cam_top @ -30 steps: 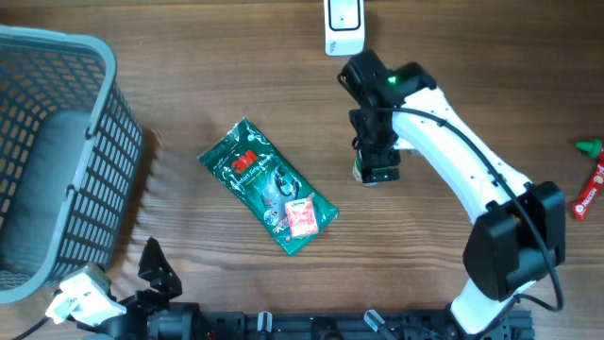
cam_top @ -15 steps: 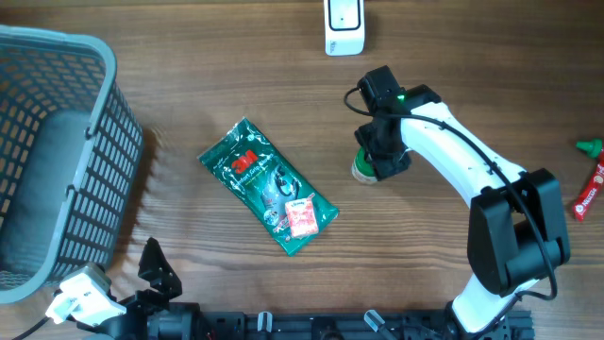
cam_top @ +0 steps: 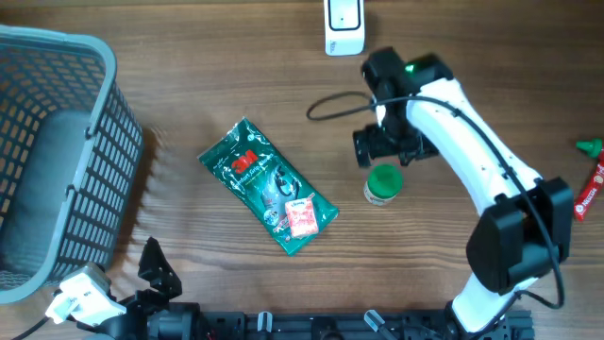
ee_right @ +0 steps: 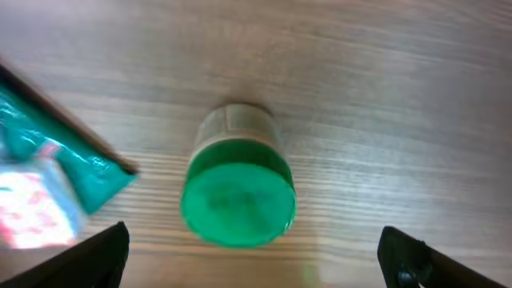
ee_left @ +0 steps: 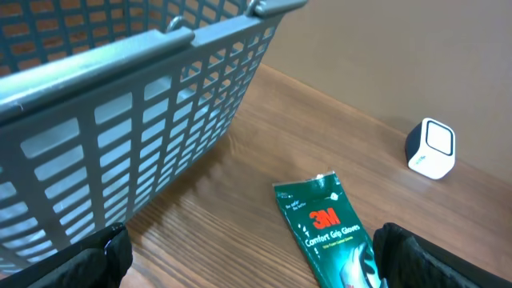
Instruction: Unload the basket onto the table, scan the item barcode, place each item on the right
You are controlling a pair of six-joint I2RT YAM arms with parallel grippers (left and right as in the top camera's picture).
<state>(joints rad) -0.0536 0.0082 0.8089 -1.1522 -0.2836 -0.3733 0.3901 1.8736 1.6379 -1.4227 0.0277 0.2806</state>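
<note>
Overhead, we see the right hand (cam_top: 391, 145) spread wide, empty, beside a round green-lidded jar (cam_top: 383, 184); left hand (ee_left: 260, 258) open, mostly cropped.

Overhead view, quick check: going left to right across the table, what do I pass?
grey basket → green 3M glove packet → white scanner → green-lidded jar → red item at the right edge

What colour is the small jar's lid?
Bright green; the lid shows best in the right wrist view.
</note>
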